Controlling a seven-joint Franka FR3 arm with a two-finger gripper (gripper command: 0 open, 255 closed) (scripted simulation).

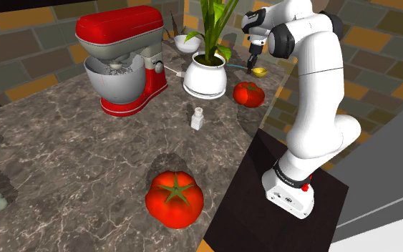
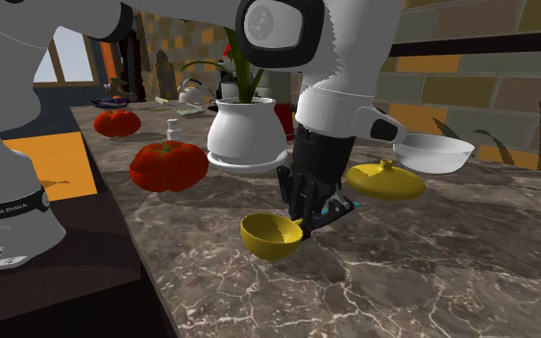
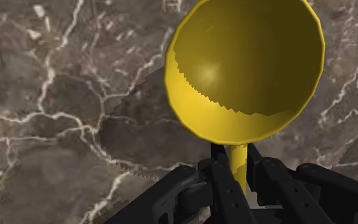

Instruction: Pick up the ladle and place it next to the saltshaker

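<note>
- The yellow ladle [image 3: 244, 70] is at the side of the white plant pot [image 1: 207, 80]. In the shoulder view it is on the pot's right, a little beyond the smaller tomato [image 1: 248, 94].
- The gripper [image 3: 237, 167] is clenched on the ladle's thin handle, just behind the bowl. Both black fingers press the stem from its two sides.
- The ladle's bowl is low over the marble counter [image 1: 71, 157]. I cannot tell whether it touches the counter or is just above it.
- I judge the ladle to be light, stiff and not fragile. Its surface is smooth and glossy, so the round handle may turn or slip between the fingers.
- The hold close to the bowl seems good to me, because the heavier end hangs near the fingers and swings little.
- The saltshaker [image 1: 198, 117] stands on the near side of the pot in the shoulder view, apart from the ladle. The pot and the smaller tomato are between them.
- Count: one ladle, one saltshaker and one plant pot.
- There are two tomatoes. The bigger tomato [image 1: 173, 199] is far from the pot, toward the counter's near edge.
- There is one red stand mixer [image 1: 124, 61] on the pot's other side.
- Near the ladle there is one yellow lid-like disc [image 2: 385, 181] and one white bowl [image 2: 433, 152].
</note>
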